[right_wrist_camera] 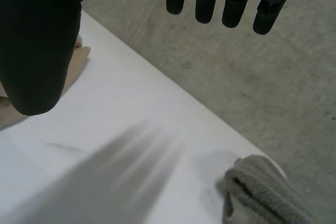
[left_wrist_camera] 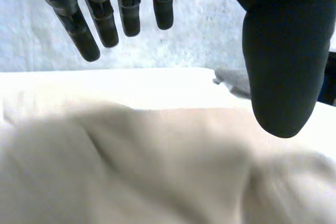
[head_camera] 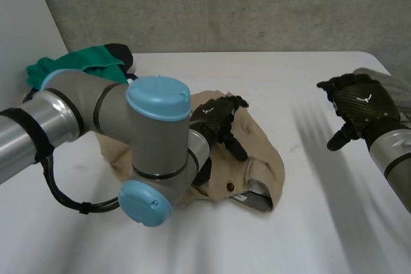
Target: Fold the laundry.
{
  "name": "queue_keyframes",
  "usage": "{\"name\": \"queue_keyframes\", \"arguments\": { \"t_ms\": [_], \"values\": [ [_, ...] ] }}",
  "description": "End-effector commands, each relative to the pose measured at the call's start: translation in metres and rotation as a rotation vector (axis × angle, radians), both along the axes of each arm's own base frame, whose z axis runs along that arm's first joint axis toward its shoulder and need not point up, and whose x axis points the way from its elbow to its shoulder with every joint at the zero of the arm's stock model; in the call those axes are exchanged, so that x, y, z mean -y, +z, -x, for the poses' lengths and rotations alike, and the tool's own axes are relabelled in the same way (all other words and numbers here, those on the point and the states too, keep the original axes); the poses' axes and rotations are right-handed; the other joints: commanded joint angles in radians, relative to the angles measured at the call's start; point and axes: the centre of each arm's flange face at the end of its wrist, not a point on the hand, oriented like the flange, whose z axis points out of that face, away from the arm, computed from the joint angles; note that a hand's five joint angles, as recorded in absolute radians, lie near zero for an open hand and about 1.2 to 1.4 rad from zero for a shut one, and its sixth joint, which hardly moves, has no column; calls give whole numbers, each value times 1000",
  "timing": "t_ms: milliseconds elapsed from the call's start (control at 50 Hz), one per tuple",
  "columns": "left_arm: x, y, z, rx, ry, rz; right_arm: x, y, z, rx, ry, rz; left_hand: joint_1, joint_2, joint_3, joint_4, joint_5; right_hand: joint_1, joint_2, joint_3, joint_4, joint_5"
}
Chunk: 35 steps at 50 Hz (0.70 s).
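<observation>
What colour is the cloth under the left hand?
The cloth is tan, best in the head view.

- Bright, even light falls from above on the white table (head_camera: 308,235).
- The grey wall (head_camera: 257,4) behind it looks dimmer.
- The metal tube of the left arm (head_camera: 38,123) carries a pale sheen.
- The beige cloth (head_camera: 257,149) has soft shade in its folds.

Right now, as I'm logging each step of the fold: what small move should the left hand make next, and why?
Probably lower the left hand onto the tan garment and pinch its edge: its fingers are straight over the crumpled cloth, holding nothing, and the right hand hangs open, apart from it.
</observation>
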Motion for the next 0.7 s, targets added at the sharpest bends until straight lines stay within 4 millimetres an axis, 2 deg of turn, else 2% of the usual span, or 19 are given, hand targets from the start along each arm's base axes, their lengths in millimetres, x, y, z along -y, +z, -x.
{"name": "queue_keyframes", "arguments": {
  "t_ms": [20,120,200,220,240,300,320,380,400,440,460,480,520,540,560,600,620,680,700],
  "values": [
    [49,70,-55,15,137,191,-19,-9,-12,30,41,-126,-87,-140,-157,-144,-147,-49,-37,-36,-39,-47],
    [87,77,-92,178,184,310,-44,-12,-34,123,105,-237,-90,-143,-160,-147,-149,-49,-37,-36,-39,-47],
    [118,64,-121,357,174,374,-58,-18,-44,202,130,-324,-96,-149,-166,-153,-155,-49,-37,-36,-39,-47],
    [124,57,-125,393,168,378,-59,-23,-47,213,134,-347,-96,-149,-166,-153,-155,-49,-37,-36,-39,-47],
    [136,40,-135,466,149,375,-62,-36,-52,216,139,-400,-111,-163,-180,-167,-170,-49,-37,-36,-39,-47],
    [152,16,-146,564,124,376,-68,-51,-62,214,159,-453,-129,-181,-198,-185,-188,-49,-37,-36,-39,-47],
    [159,0,-151,621,103,374,-69,-57,-69,206,174,-463,-126,-178,-195,-182,-185,-49,-37,-36,-39,-47],
    [169,-27,-156,699,67,366,-69,-63,-77,190,183,-461,-131,-184,-201,-188,-191,-49,-37,-36,-39,-47],
    [172,-49,-154,752,29,362,-66,-68,-81,176,170,-451,-131,-184,-201,-188,-191,-49,-37,-36,-39,-47],
    [175,-65,-153,805,-4,368,-62,-70,-84,160,156,-431,-117,-169,-187,-173,-176,133,145,147,143,136],
    [176,-76,-150,848,-31,373,-56,-70,-83,142,129,-395,-70,-123,-140,-127,-129,436,448,450,447,439],
    [175,-82,-149,868,-46,376,-52,-69,-82,133,112,-373,-6,-58,-76,-62,-65,622,635,636,633,625],
    [172,-86,-145,893,-67,387,-46,-66,-80,110,91,-326,336,284,266,279,277,992,1004,1006,1003,995],
    [167,-86,-139,892,-77,388,-41,-63,-79,93,79,-271,850,797,780,793,791,1171,1183,1184,1181,1173],
    [163,-84,-135,882,-81,388,-38,-59,-79,88,78,-239,1061,1008,991,1004,1002,1172,1184,1186,1183,1175],
    [157,-77,-128,851,-76,385,-33,-49,-80,76,81,-175,1063,1011,993,1006,1004,1172,1184,1186,1183,1175],
    [150,-59,-122,801,-56,387,-30,-37,-81,62,90,-112,1063,1011,993,1006,1004,1172,1184,1186,1183,1175],
    [135,-33,-119,715,-21,362,-21,-18,-81,25,98,-23,1063,1011,993,1006,1004,1172,1184,1186,1183,1175],
    [123,-19,-117,660,-2,341,-9,-8,-79,-15,89,34,1063,1011,993,1006,1004,1172,1184,1186,1183,1175]
  ]
}}
